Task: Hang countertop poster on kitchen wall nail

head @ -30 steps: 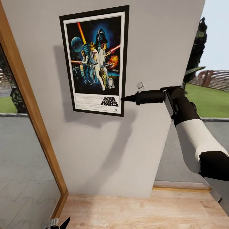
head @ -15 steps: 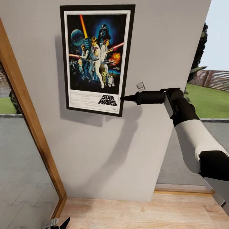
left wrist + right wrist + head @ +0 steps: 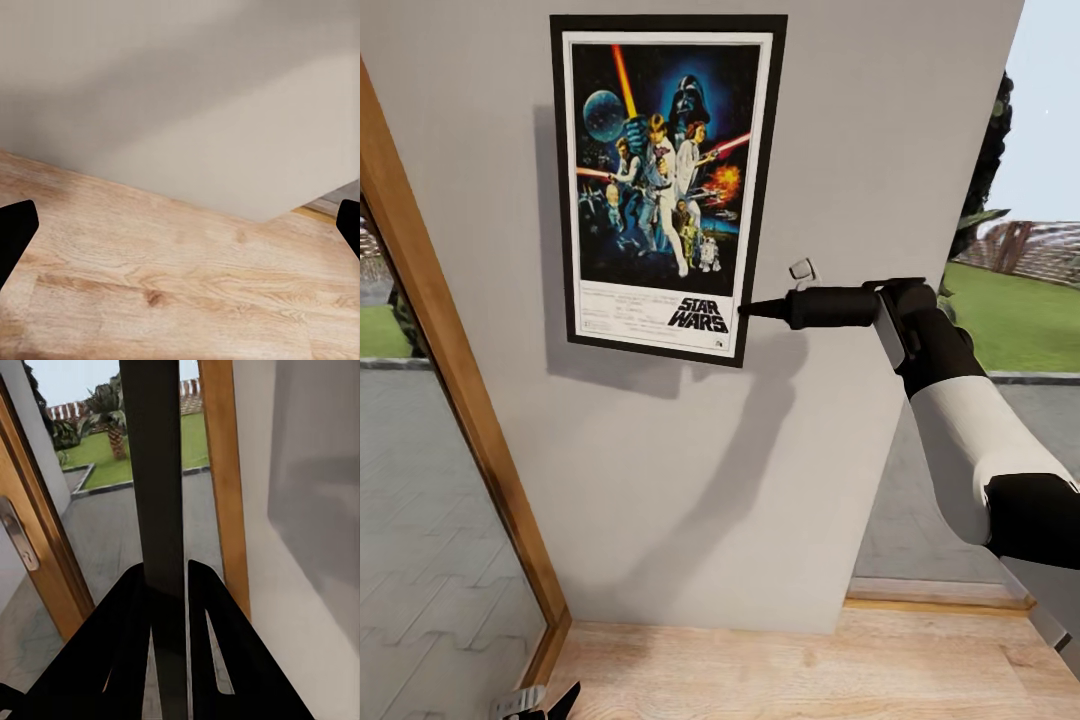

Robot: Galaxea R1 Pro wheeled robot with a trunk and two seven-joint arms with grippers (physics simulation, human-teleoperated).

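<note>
The poster (image 3: 665, 185) is held just off the pale grey wall (image 3: 880, 120), pinched at its lower right edge by the right end effector (image 3: 752, 310). Tilted a second ago, it has been squared upright, long axis vertical, logo lowest. Hanging appears nearly done. The left end effector (image 3: 180, 232) is spread, unused.

Right tool (image 3: 166, 585) pinching poster (image 3: 154, 472) edge-on, beside wall (image 3: 300, 510).

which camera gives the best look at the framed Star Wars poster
The head view: the black-framed Star Wars poster shows whole and face-on against the pale grey wall. The right wrist view sees its dark edge clamped in the right gripper.
</note>
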